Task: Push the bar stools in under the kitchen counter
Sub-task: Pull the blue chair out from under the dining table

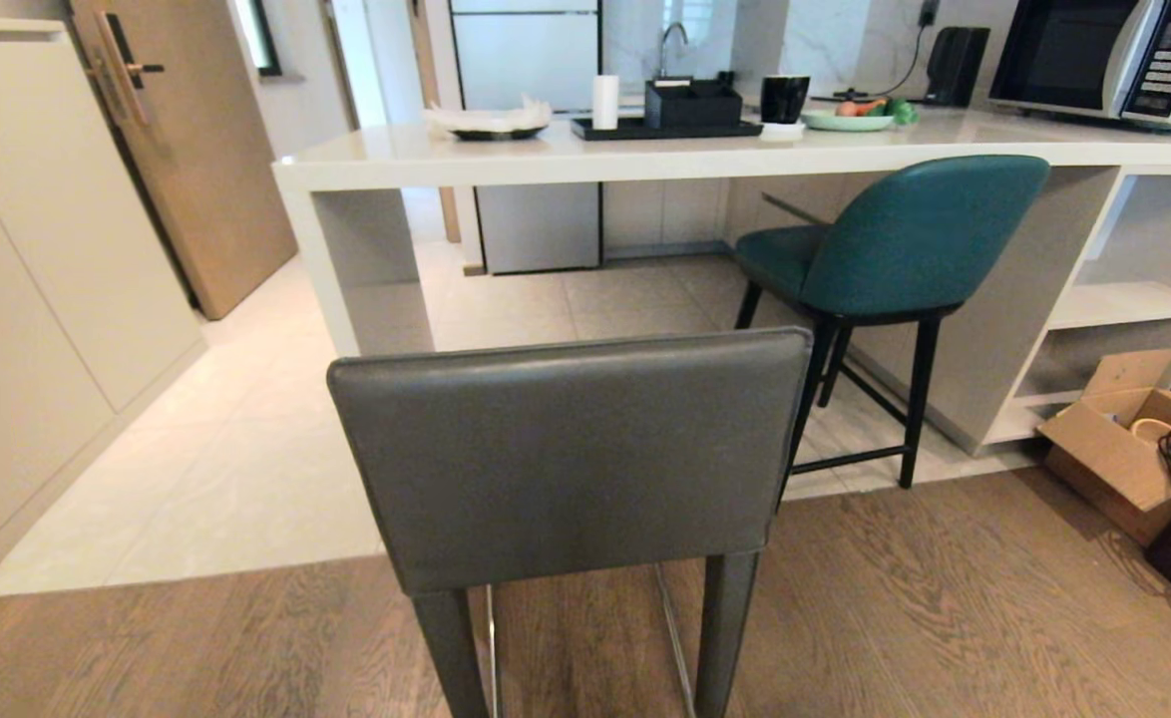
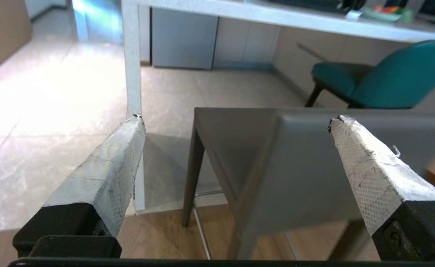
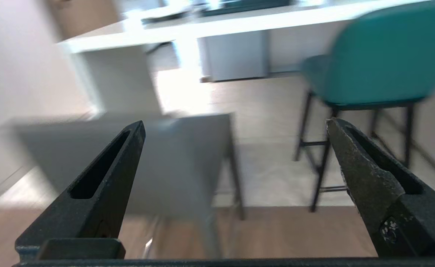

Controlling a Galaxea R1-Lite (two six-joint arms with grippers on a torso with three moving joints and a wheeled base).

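Grey stool clear of counter — teal stool part under.

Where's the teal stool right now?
Head view, right side: the teal stool stands partly under the counter, beyond the grey stool.

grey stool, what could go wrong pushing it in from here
The grey stool stands near the counter's slab side panel; pushed off-line, its left legs might catch it. With both the left gripper and right gripper open behind the backrest, a high push could tip it. The floor seam may snag its legs.
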